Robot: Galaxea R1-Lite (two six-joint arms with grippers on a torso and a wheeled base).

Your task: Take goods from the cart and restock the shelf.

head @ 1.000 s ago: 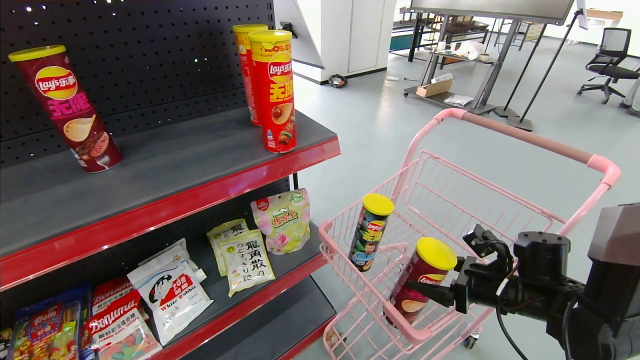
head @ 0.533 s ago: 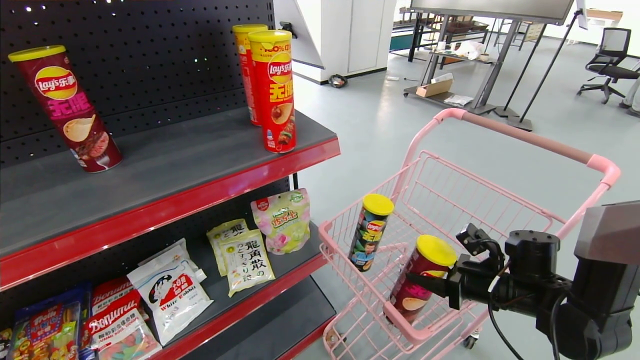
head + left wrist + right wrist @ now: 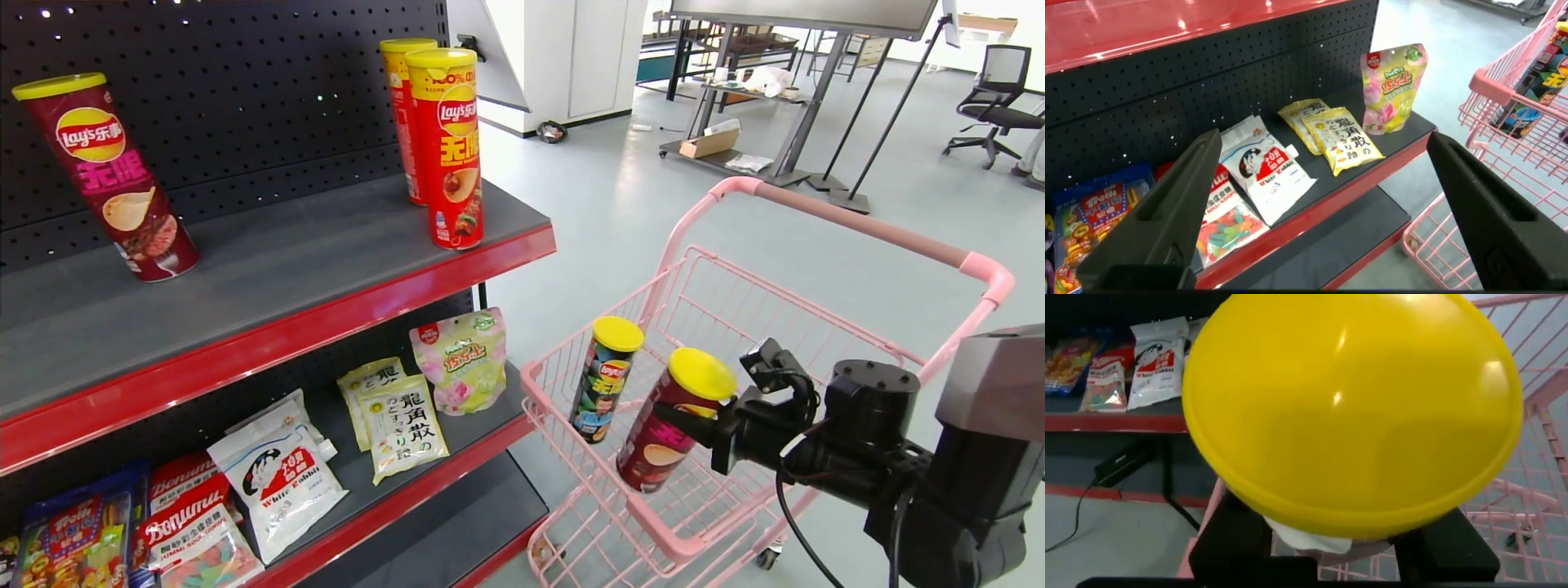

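My right gripper (image 3: 686, 420) is shut on a maroon chip can (image 3: 668, 425) with a yellow lid (image 3: 1351, 408), holding it tilted inside the front of the pink cart (image 3: 816, 204). A black chip can (image 3: 604, 380) with a yellow lid leans against the cart's left wall. On the upper shelf (image 3: 269, 278) stand a maroon can (image 3: 110, 175) at the left and two red cans (image 3: 449, 147) at the right edge. My left gripper (image 3: 1323, 212) hangs open in front of the lower shelf (image 3: 1372, 171), its fingers (image 3: 1167, 212) wide apart.
Snack bags (image 3: 282, 474) and candy packs (image 3: 1331, 139) lie on the lower shelf. The wide middle of the upper shelf between the cans is bare. Office stands (image 3: 784, 106) and a chair (image 3: 992, 98) stand on the grey floor behind the cart.
My right gripper has lifted the maroon can up and to the left, still inside the cart's front corner. The black can and shelf goods have stayed put.
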